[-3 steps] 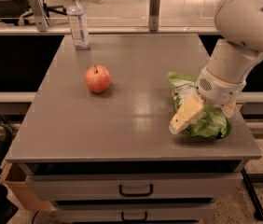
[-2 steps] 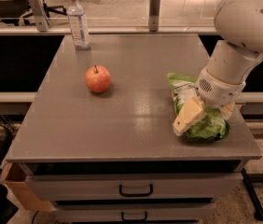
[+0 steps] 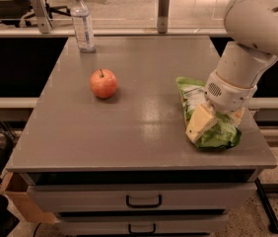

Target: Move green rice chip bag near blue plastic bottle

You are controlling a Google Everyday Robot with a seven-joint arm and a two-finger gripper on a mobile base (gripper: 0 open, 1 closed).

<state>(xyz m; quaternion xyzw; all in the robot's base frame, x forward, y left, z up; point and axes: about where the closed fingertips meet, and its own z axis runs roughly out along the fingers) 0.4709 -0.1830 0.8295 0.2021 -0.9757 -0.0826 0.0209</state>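
The green rice chip bag [image 3: 192, 93] lies on the right side of the grey table [image 3: 129, 132], near its front right corner, with the white label panel facing up. My gripper [image 3: 218, 126] is down on the bag's front half and covers its middle. The white arm comes in from the upper right. The blue plastic bottle [image 3: 82, 21], clear with a white cap, stands upright at the table's far left corner, far from the bag.
A red apple [image 3: 103, 83] sits left of the table's centre, between the bag and the bottle. Metal posts [image 3: 163, 10] stand behind the far edge. Drawers with handles [image 3: 143, 201] are below the tabletop. A cardboard box [image 3: 18, 201] is on the floor at the left.
My gripper has been closing on the bag. The bag, apple and bottle have stayed in place.
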